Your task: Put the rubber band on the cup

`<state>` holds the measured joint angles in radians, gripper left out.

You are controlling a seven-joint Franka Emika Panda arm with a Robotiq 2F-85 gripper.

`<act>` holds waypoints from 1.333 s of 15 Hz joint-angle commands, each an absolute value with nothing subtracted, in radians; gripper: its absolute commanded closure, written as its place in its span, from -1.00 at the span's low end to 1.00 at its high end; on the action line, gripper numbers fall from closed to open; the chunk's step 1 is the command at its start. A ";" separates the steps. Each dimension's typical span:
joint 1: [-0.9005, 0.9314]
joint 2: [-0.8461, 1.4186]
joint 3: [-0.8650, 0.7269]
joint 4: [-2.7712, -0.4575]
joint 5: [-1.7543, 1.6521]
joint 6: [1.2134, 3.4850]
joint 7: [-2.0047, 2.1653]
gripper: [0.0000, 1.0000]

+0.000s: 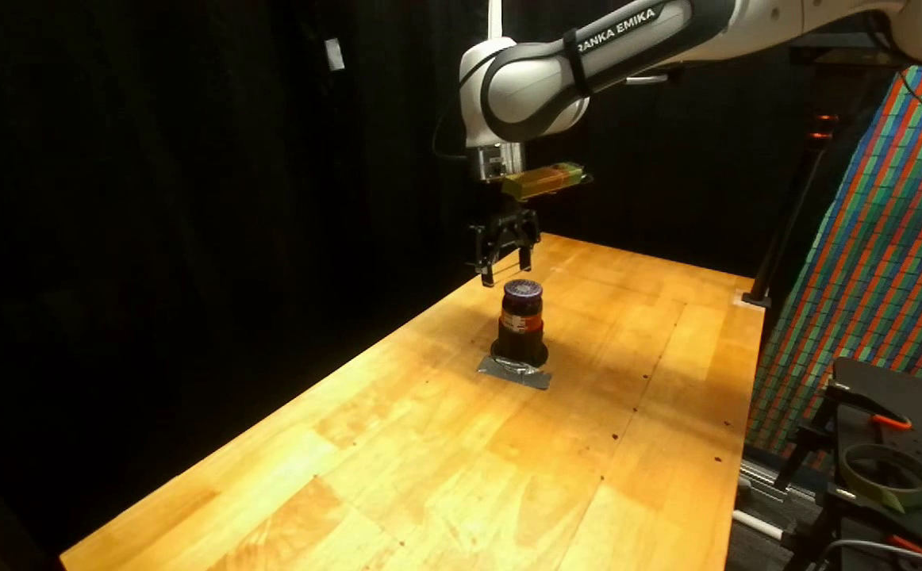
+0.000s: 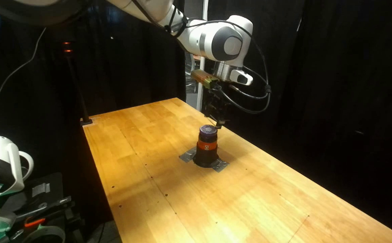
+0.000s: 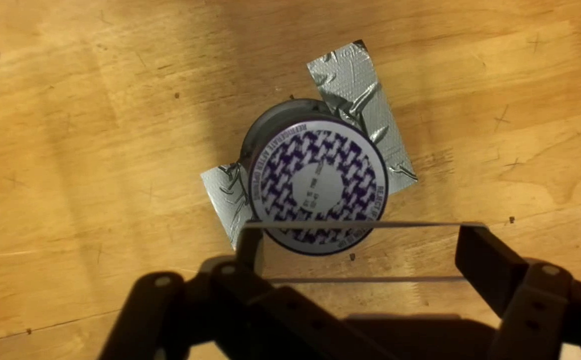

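Observation:
The cup is a small dark upright jar with a reddish-orange label and a purple-patterned lid; it shows in both exterior views [image 1: 521, 322] [image 2: 206, 145]. In the wrist view its round lid [image 3: 316, 187] is seen from above. The rubber band [image 3: 420, 224] is stretched in two strands around the two fingers. My gripper [image 3: 360, 250] is open, fingers wide apart inside the band. In the exterior views the gripper [image 1: 506, 277] is above the table, slightly higher than the lid and off to its far side. One strand crosses over the lid's lower part in the wrist view.
Grey tape strips [image 3: 360, 100] [image 2: 221, 165] fix the cup's dark base to the wooden table [image 1: 461, 468]. A thin post [image 1: 786, 190] stands at the table's far corner. A side cart [image 1: 897, 412] with a tape roll is beside the table.

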<state>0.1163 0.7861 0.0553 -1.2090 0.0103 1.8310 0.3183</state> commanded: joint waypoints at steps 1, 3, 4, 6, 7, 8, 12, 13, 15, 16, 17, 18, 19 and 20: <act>0.107 0.891 0.056 -1.043 0.059 1.727 0.281 -1.00; 0.101 0.912 0.058 -1.018 0.076 1.690 0.272 -1.00; 0.097 0.911 0.060 -1.017 0.085 1.666 0.267 -1.00; 0.088 0.911 0.060 -1.018 0.102 1.640 0.263 -1.00; 0.086 0.914 0.057 -1.016 0.107 1.629 0.266 -1.00; 0.084 0.917 0.055 -1.023 0.110 1.629 0.269 -1.00; 0.087 0.931 0.043 -1.036 0.106 1.655 0.289 -1.00; 0.091 0.932 0.038 -1.042 0.101 1.665 0.296 -1.00; 0.092 0.937 0.036 -1.044 0.100 1.674 0.302 -1.00; 0.091 0.933 0.037 -1.050 0.102 1.676 0.303 -1.00; 0.090 0.930 0.039 -1.053 0.104 1.675 0.303 -1.00; 0.093 0.925 0.036 -1.061 0.100 1.687 0.307 -1.00; 0.093 0.921 0.033 -1.065 0.099 1.698 0.312 -1.00; 0.092 0.920 0.033 -1.062 0.100 1.703 0.314 -1.00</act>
<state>0.0833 0.9200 0.0504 -1.0671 0.0855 1.6771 0.2971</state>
